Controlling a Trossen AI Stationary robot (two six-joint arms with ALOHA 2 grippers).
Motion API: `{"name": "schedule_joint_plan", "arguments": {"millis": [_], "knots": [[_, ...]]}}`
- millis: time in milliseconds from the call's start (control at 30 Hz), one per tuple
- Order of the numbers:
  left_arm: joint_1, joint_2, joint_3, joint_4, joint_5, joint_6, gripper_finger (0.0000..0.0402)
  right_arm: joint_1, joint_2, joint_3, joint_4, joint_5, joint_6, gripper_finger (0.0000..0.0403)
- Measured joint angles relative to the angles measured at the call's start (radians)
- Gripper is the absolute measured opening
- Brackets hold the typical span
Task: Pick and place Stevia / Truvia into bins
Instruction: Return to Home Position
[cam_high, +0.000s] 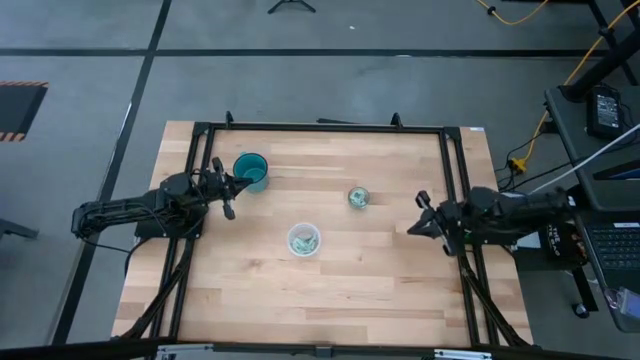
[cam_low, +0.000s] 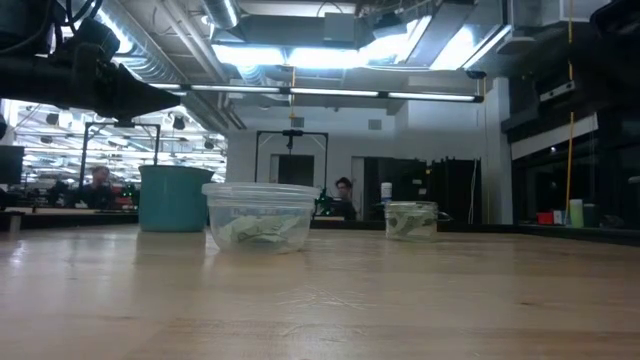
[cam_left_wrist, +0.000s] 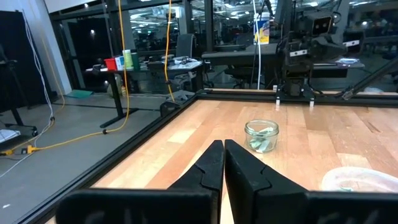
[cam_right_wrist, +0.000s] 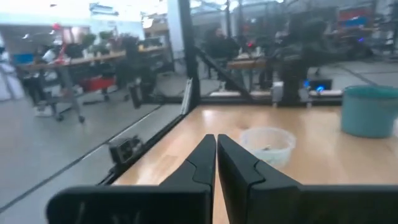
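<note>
The teal cup (cam_high: 250, 171) stands near the table's far left. The small clear glass (cam_high: 358, 197) holds a pale green packet (cam_left_wrist: 263, 138). The wider whitish cup (cam_high: 304, 240) in the middle holds green and white packets (cam_low: 258, 231). No loose packet shows on the table. My left gripper (cam_high: 228, 190), shut, hovers just beside the teal cup at the table's left. My right gripper (cam_high: 417, 222), shut, hangs at the table's right, away from the cups. In each wrist view the fingers (cam_left_wrist: 222, 163) (cam_right_wrist: 216, 157) meet with nothing between them.
A black frame rail (cam_high: 320, 128) runs around the table's far and side edges. Bare wood (cam_high: 330, 290) stretches along the near half. Desks, cables and a person (cam_low: 343, 193) show in the room beyond the table.
</note>
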Motion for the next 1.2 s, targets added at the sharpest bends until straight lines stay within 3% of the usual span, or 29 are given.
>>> {"name": "schedule_joint_plan", "arguments": {"millis": [1200], "knots": [[0.000, 0.000, 0.000, 0.001, 0.000, 0.000, 0.0008, 0.030, -0.037, 0.000, -0.026, -0.001, -0.021, 0.0021]]}}
